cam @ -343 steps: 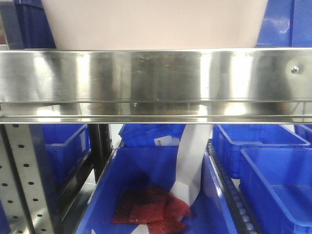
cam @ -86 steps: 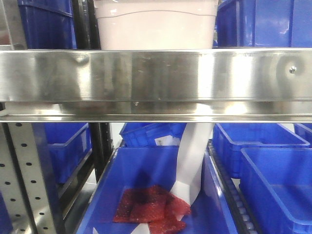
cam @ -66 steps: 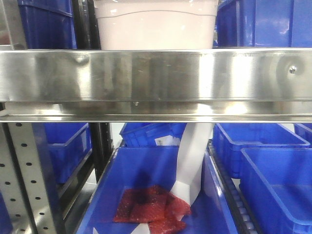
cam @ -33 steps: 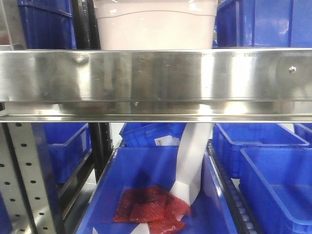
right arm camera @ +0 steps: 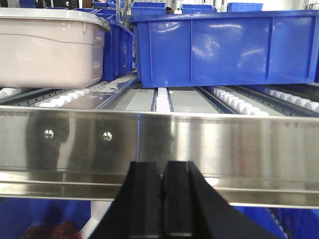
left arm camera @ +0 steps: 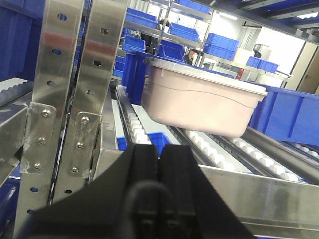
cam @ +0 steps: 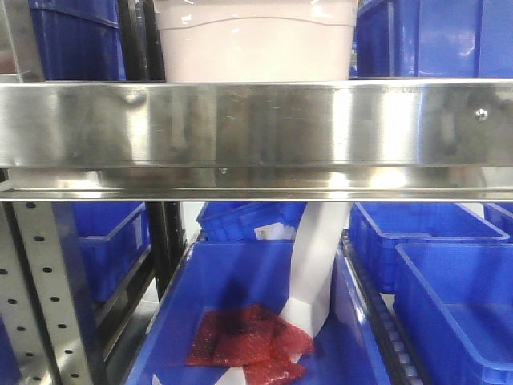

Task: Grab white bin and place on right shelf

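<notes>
The white bin (cam: 256,48) stands on the white rollers of the steel shelf (cam: 256,124), behind its broad shiny front rail. It also shows in the left wrist view (left arm camera: 199,102) and at the left of the right wrist view (right arm camera: 47,50). My left gripper (left arm camera: 159,149) is shut and empty, in front of the rail and well short of the bin. My right gripper (right arm camera: 162,164) is shut and empty, just in front of the rail (right arm camera: 159,144), to the right of the bin.
Blue bins (right arm camera: 224,47) stand on the shelf beside the white bin. Perforated steel uprights (left arm camera: 70,89) rise at the left. Below the shelf a blue bin (cam: 248,321) holds red mesh bags (cam: 248,345) and white paper, with more blue bins (cam: 457,297) to the right.
Over five seconds the white bin went from close behind the rail to farther back on the shelf. In the last second nothing moves.
</notes>
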You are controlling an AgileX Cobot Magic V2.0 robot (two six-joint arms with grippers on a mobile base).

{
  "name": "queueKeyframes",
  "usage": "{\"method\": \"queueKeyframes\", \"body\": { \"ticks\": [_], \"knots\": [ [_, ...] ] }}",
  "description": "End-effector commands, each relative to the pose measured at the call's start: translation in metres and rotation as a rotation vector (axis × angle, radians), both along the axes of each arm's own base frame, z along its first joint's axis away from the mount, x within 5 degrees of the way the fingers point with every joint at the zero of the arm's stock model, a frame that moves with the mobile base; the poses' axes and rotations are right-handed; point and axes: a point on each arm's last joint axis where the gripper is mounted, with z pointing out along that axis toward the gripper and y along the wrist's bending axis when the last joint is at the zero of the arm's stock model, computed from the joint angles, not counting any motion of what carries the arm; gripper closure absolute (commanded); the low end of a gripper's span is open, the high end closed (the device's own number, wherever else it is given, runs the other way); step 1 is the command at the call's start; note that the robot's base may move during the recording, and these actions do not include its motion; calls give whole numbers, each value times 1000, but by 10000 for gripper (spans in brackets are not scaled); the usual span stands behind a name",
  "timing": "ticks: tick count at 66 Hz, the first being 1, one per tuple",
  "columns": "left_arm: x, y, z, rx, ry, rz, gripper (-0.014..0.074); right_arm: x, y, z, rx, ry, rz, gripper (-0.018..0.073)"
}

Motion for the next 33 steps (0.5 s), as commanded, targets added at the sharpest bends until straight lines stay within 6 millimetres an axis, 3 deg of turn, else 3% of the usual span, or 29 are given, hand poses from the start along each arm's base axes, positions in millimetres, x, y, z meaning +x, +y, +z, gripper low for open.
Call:
{"method": "queueKeyframes", "body": {
  "ticks": [1, 33],
  "knots": [
    [-1, 3, 12, -43, -52, 26, 715, -3, -1, 11, -33, -129, -14, 526],
    [-1, 3, 12, -43, -52, 26, 715, -3, -1, 11, -33, -129, -14, 527]
  ]
}}
